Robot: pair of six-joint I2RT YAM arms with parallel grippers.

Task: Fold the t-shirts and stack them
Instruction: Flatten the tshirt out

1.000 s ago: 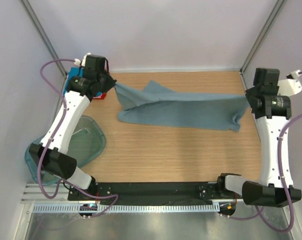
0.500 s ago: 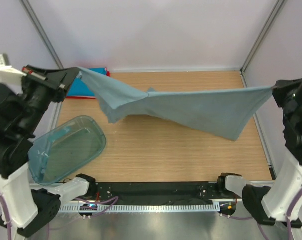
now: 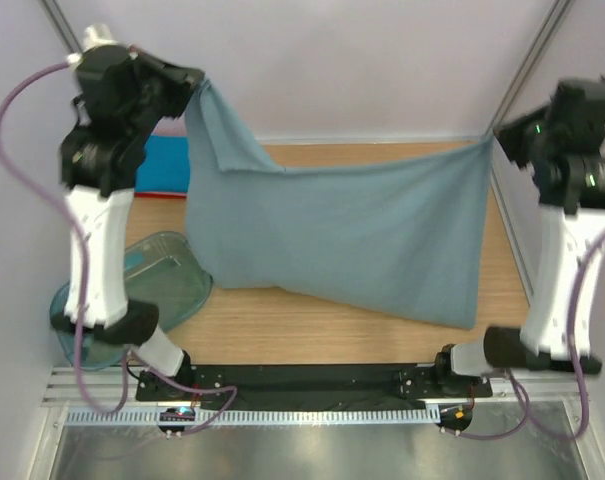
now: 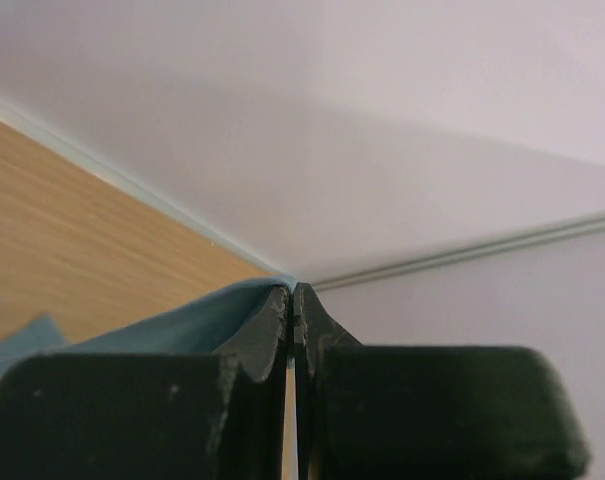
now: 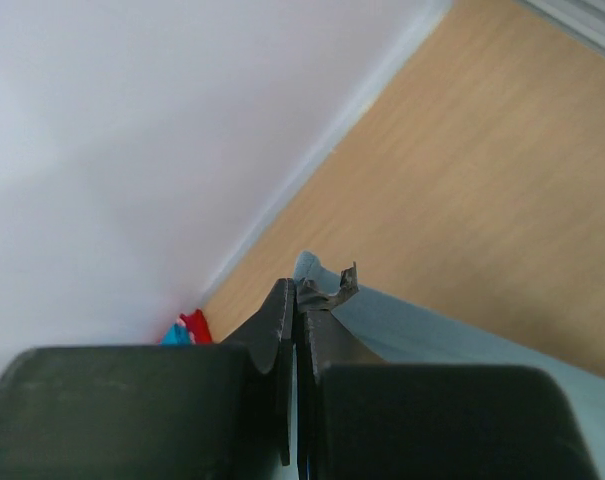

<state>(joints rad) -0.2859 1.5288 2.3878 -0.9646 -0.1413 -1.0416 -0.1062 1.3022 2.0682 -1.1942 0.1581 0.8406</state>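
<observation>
While both arms reach high, the dusty grey-blue cloth t-shirt (image 3: 342, 235) hangs spread between them, long axis left-to-right across mid-frame. Left gripper (image 3: 196, 84), upper left, and right gripper (image 3: 489, 139), upper right, each clamp a top corner. Cloth drapes below both, over the wooden table (image 3: 312, 338).

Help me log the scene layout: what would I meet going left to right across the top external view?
Left jaws → grey-blue t-shirt → right jaws. Teal tub and folded blue shirt overlap the left arm, so omitted.
</observation>
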